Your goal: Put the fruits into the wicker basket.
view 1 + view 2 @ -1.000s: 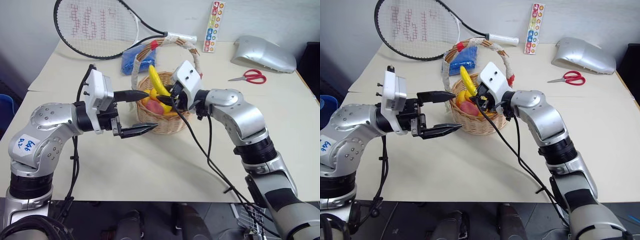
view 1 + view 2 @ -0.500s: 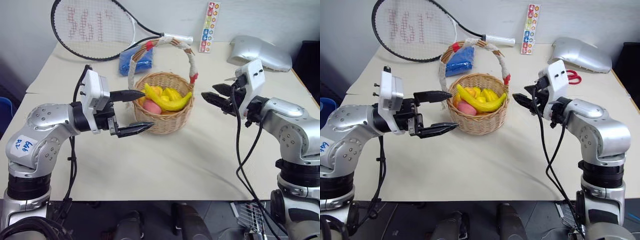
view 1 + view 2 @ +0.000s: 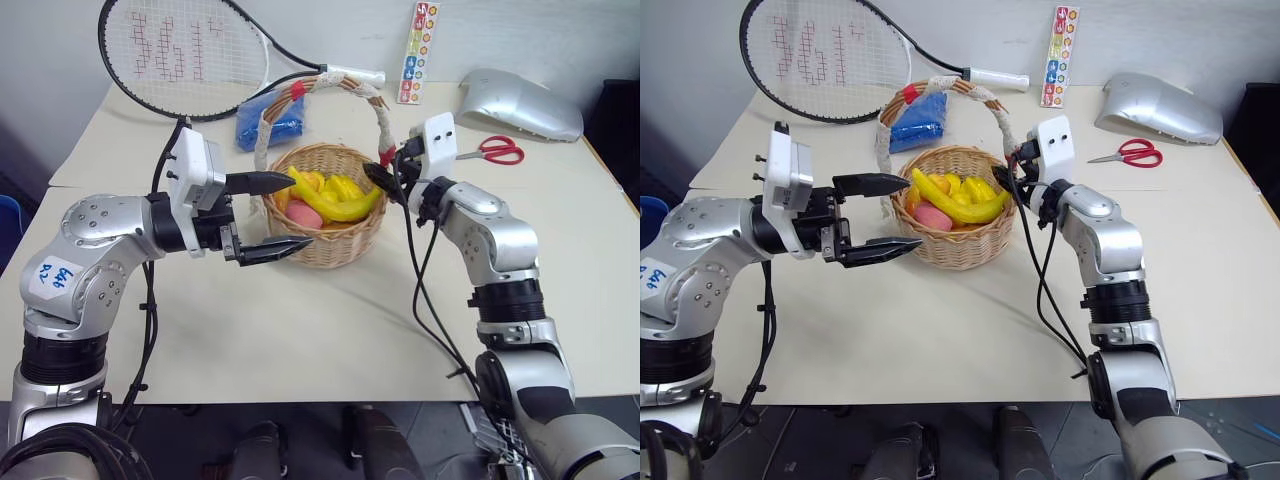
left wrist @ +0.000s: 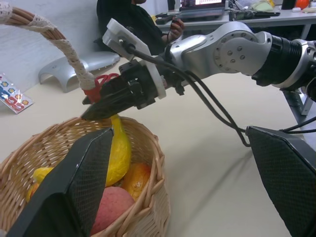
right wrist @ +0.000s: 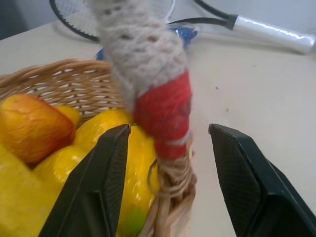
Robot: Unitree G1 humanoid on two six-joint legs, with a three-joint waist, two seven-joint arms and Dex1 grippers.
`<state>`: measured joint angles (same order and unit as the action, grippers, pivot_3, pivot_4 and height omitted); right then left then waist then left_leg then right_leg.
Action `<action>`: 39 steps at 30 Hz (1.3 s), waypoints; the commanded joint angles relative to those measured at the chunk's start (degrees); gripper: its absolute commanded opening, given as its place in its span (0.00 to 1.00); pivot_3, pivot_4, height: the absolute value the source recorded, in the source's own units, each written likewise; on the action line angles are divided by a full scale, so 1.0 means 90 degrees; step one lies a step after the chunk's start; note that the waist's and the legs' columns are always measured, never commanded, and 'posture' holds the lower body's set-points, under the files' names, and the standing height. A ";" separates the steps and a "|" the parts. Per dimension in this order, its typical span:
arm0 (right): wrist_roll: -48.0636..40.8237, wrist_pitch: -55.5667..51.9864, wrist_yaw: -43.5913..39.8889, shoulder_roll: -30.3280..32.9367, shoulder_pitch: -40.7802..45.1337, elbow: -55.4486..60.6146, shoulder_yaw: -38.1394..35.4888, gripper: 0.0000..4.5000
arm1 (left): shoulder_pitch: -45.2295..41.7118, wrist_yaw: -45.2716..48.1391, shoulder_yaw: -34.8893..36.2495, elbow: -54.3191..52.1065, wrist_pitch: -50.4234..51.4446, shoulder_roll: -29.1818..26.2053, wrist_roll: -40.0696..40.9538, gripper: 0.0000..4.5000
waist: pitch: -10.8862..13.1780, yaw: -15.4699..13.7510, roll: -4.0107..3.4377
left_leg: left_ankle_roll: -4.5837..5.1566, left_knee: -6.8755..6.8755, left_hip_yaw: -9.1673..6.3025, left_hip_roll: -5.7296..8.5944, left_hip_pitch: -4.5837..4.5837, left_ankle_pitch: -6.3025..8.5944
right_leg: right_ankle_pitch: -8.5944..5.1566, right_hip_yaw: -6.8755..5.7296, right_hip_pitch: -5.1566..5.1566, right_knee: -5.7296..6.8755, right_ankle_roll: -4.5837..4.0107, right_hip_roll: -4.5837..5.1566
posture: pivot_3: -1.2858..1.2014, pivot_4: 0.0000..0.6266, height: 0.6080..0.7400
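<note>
Fruits in the wicker basket, a pincer at each side.
The banana (image 3: 335, 205) and peach (image 3: 306, 216) lie in the wicker basket (image 3: 345, 245) on the worktop (image 3: 330, 320); the right pincer (image 5: 165, 143) stands apart astride the handle's red-taped foot (contact unclear), while the left pincer (image 3: 285, 212) gapes wide and empty beside the near rim.

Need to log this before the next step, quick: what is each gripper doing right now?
Left gripper: open, empty, beside the wicker basket.
Right gripper: open, empty, fingers astride the basket's handle base.
</note>
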<state>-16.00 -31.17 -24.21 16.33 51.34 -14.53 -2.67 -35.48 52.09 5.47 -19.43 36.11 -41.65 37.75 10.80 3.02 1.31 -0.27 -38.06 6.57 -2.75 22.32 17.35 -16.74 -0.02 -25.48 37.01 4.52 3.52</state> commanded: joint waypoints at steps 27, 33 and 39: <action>-0.0307 0.0714 -0.0610 0.3438 -0.3652 0.1109 -0.3755 0.04 | -0.0377 0.0419 -0.0291 0.0270 -0.0276 0.0378 0.0043 1.00 | -0.0001 -0.0171 0.0002 | 0.0018 -0.0008 0.0052 0.0015 -0.0027 0.0003 | 0.0015 0.0039 0.0007 -0.0032 0.0027 -0.0027 | 0.52 0.24 1.00; -0.0963 0.0317 -0.0908 0.3234 -0.4232 0.1325 -0.4098 0.45 | -0.0562 0.0633 -0.0329 0.0613 -0.0332 0.0507 0.0080 1.00 | -0.0003 -0.0141 -0.0001 | 0.0010 -0.0007 0.0050 0.0008 -0.0030 -0.0001 | 0.0014 0.0046 0.0007 -0.0025 0.0027 -0.0040 | 0.52 0.24 1.00; -0.1398 -0.0196 -0.1841 0.3683 -0.5788 0.1907 -0.4864 0.87 | -0.0398 0.1003 -0.0374 0.0801 -0.0412 0.0489 0.0055 1.00 | -0.0005 -0.0231 -0.0004 | 0.0013 -0.0009 0.0040 0.0012 -0.0027 0.0000 | 0.0012 0.0047 0.0009 -0.0028 0.0031 -0.0038 | 0.52 0.24 1.00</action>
<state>-27.41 -31.95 -38.37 47.49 1.03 0.28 -42.61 -39.43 59.92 1.57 -12.13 33.65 -36.83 37.99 10.76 0.94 1.27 -0.14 -38.14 6.92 -2.62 22.10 17.36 -16.63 0.38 -25.40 36.72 4.80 3.18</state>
